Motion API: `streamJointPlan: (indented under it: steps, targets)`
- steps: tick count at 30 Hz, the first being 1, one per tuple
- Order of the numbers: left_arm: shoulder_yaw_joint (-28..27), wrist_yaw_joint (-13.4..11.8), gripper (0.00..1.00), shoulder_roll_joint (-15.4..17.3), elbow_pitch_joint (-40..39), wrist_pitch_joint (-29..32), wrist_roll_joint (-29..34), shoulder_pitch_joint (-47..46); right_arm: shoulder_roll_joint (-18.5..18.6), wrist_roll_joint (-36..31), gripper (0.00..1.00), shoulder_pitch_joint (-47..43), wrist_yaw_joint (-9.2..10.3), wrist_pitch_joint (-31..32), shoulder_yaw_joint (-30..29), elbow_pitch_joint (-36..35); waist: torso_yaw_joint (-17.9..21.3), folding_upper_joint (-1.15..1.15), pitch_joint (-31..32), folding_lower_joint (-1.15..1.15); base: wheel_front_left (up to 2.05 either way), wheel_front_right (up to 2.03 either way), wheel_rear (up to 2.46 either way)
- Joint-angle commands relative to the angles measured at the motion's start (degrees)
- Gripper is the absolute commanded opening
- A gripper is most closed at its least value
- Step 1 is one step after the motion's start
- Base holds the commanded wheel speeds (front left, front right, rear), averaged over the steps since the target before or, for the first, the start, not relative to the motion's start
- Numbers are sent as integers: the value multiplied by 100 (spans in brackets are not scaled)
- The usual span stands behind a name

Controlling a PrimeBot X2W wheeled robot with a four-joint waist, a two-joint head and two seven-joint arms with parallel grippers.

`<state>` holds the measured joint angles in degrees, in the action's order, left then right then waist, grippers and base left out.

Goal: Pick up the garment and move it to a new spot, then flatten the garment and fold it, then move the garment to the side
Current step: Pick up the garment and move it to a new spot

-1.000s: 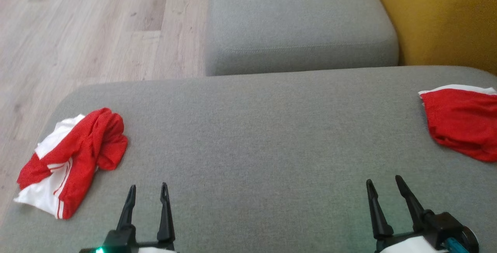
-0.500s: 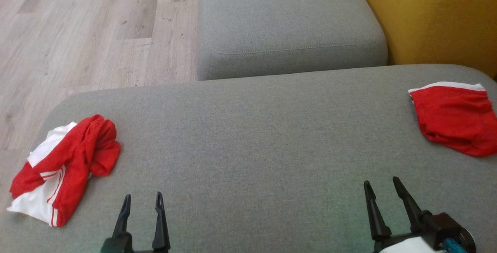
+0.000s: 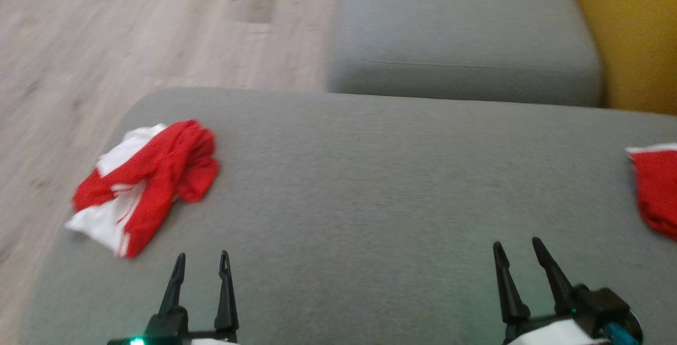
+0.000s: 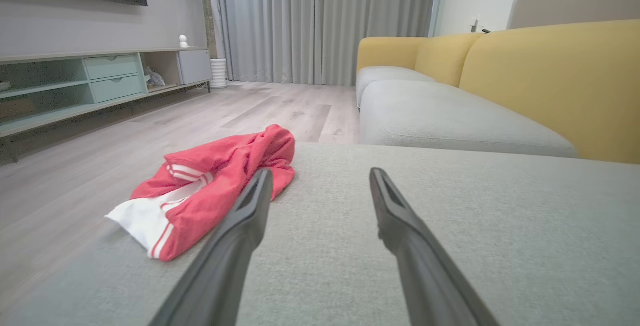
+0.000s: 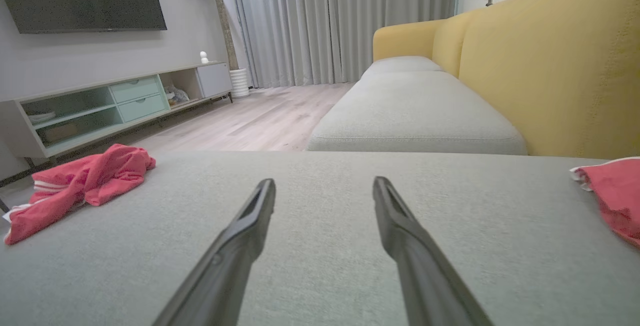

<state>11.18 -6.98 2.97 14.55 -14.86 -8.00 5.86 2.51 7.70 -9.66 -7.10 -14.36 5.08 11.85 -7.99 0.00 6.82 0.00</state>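
Red garment [image 3: 153,175] (bunched) on cushion [image 3: 370,202]

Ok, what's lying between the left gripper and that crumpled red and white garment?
Nothing. In the head view, only bare grey cushion separates the left gripper, jaws open, from the crumpled garment; they are apart.

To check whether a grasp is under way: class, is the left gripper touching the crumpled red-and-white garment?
Apart. The head view shows bare grey cushion between the left gripper and the crumpled garment.
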Motion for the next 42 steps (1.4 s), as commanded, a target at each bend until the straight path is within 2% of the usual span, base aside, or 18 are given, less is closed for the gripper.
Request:
streamJointPlan:
  steps: [1, 6, 8, 16, 20, 25, 32, 34, 38, 42]
  targets:
    - [-171, -44, 100, -9, -190, -14, 20, -281, 37, 38, 100, 371, -39, -63, 159, -200, -537, 0, -109, 0, 0, 0, 0]
    - [-309, -164, 100, -9, -318, -14, 12, -247, 37, 145, 100, 626, -39, -63, 339, -214, -1308, 0, -253, 0, 0, 0, 0]
    - [-435, -187, 100, -9, -342, -14, 108, -216, 37, 276, 100, 673, -39, -63, 334, -191, -1732, 0, -250, 0, 0, 0, 0]
    - [-866, -388, 100, -9, -767, -14, 94, -166, 37, 218, 100, 993, -39, -63, 442, -60, -2002, 0, -515, 0, 0, 0, 0]
    - [-921, -348, 100, -9, -861, -14, 104, -190, 48, 68, 100, 1038, -39, -63, 437, 32, -2042, 0, -554, 0, 0, 0, 0]
    - [-1120, -77, 100, 50, -711, -14, 236, -731, 230, -42, 100, 954, -39, -63, 357, -40, -2125, 0, -703, 0, 0, 0, 0]
    - [-1097, 423, 100, 161, -75, -14, 238, -2197, 598, -219, 100, 1038, -39, -63, -109, -399, -2172, 0, -1586, 0, 0, 0, 0]
    - [-1071, 618, 100, 178, 328, -14, 160, -2798, 766, -299, 100, 1146, -39, -63, -187, -564, -2085, 0, -1993, 0, 0, 0, 0]
    - [-1088, 857, 100, 164, 1331, 19, -50, -3961, 1224, -398, 100, 1412, -39, -63, -267, -818, -1903, 0, -2681, 0, 0, 0, 0]
    - [-895, 1166, 100, 291, 2653, 569, -119, -4950, 1561, -440, 100, 1579, -39, -63, -389, -1012, -1647, 0, -3107, 0, 0, 0, 0]
